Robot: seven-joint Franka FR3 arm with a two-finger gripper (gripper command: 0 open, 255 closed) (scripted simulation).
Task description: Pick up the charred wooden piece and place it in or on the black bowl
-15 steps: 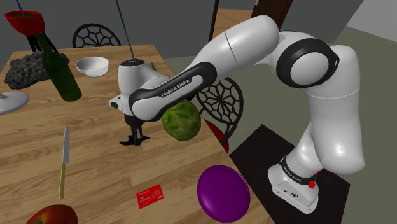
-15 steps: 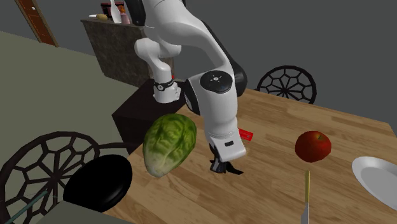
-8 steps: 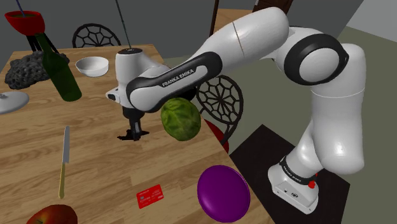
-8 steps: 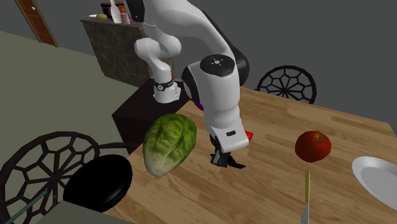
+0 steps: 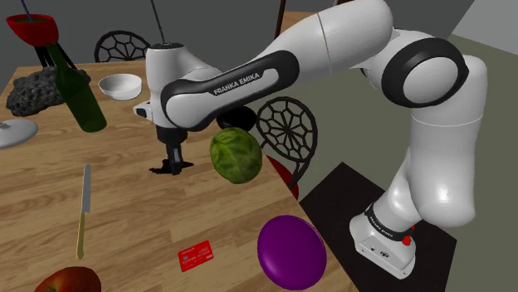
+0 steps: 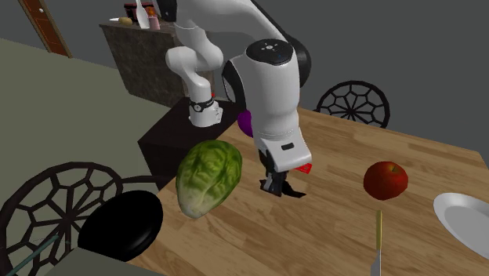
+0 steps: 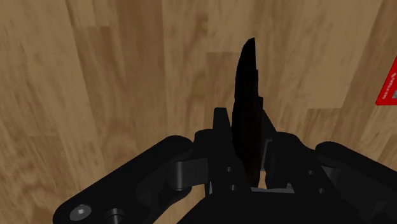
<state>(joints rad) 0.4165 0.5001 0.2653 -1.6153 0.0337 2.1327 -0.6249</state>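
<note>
Tool [image 5: 173, 164] shifted toward shoulder view's left, slightly higher than second ago; clamped on charred piece [image 7: 247, 108].

**Where Things Lay on the Surface**

Seen from the shoulder view, the end effector [image 5: 173, 167] hung over the surface [image 5: 124, 216], the piece [image 7: 247, 95] clasped between its fingers. A cabbage [image 5: 236, 154] sat just to its right. A card [image 5: 197, 255] lay nearer the camera and a knife [image 5: 83, 209] to the left. A bottle [image 5: 79, 91] and a small bowl [image 5: 120, 85] stood behind.
</note>
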